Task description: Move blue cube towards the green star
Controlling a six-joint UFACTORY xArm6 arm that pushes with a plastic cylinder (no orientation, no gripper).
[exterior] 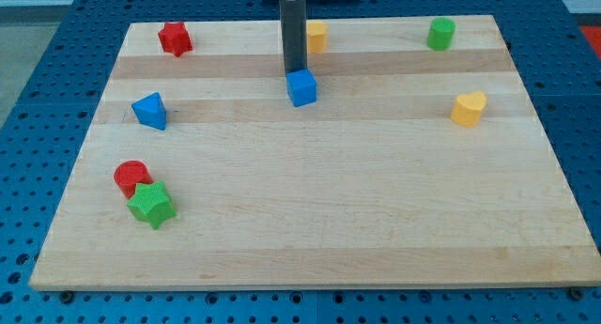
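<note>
The blue cube [302, 87] sits on the wooden board [310, 221] near the view's top middle. My tip [294, 74] stands right against the cube's upper left edge. The green star [152, 204] lies far off at the view's lower left, touching a red cylinder [131, 177] just above it.
A blue triangular block [150, 110] lies at the left. A red star [175, 38] is at the top left. A yellow block [316, 36] sits behind the rod. A green cylinder [440, 33] is at the top right, a yellow heart-like block [469, 108] at the right.
</note>
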